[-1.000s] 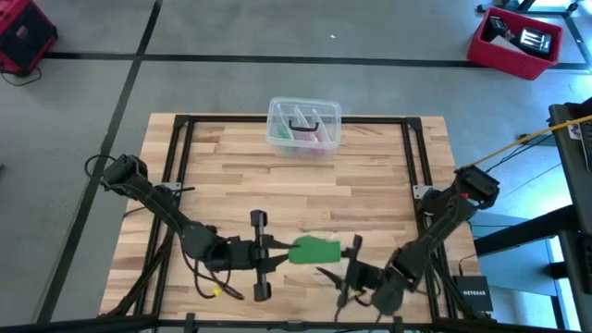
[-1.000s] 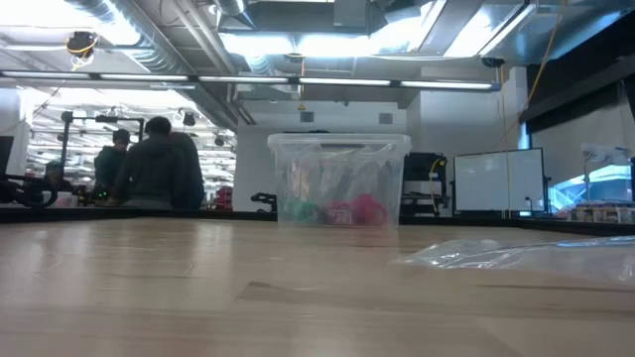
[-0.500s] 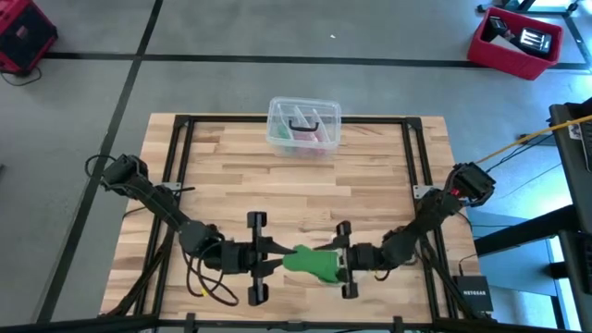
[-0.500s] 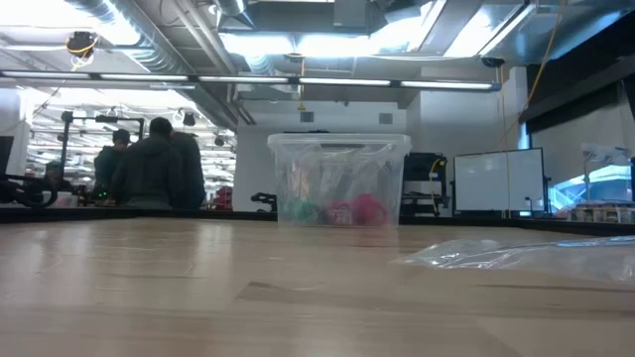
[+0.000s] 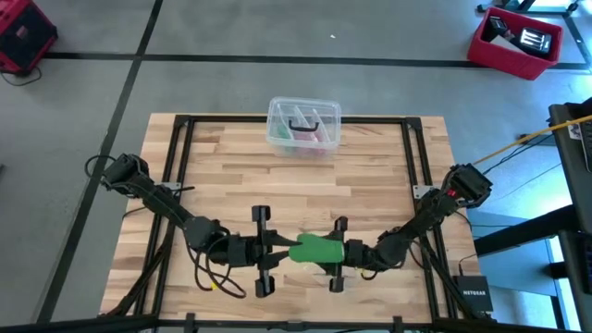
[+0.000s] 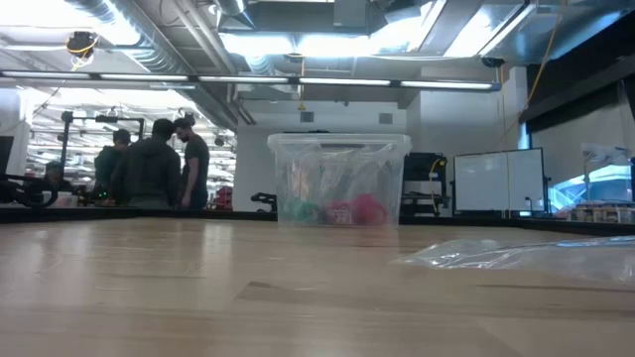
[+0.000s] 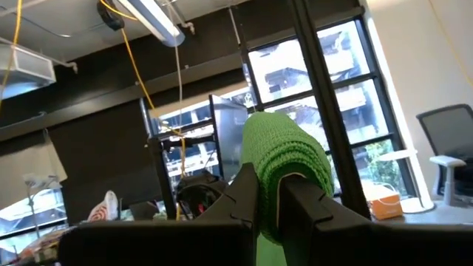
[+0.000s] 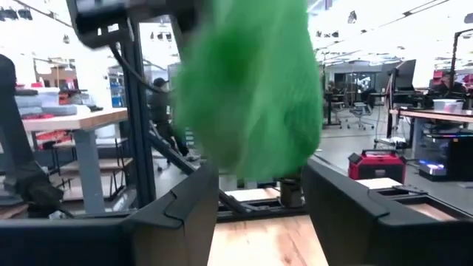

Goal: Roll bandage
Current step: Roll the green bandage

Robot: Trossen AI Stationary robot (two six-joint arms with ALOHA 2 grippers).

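The bandage is a bright green bundle of knit fabric, held in the air over the table's near middle. My left gripper comes at it from the table's left and is shut on its left end. In the left wrist view the bandage rises between the fingers as a ribbed green roll. My right gripper faces it from the right, fingers apart. In the right wrist view the bandage looms just over and between those two fingers. Neither arm shows in the low view. My left gripper pinches the bandage's near end between its two fingers, coming level from the table's left and tipped a little upward. The roll sticks out past the fingertips, clear of the table. My right gripper has the bandage's other end between its spread fingers; whether they touch it I cannot tell.
A clear plastic box with pink, green and dark items stands at the table's far middle, also in the low view. A crumpled clear film lies on the wood. Black frame rails run along both sides. People stand in the room behind.
My right gripper has swung from the table's near edge up toward the bandage, turning until it faces my left gripper, and now stands at the bandage's right end. The bandage stays lifted in my left gripper, which has rolled a little.
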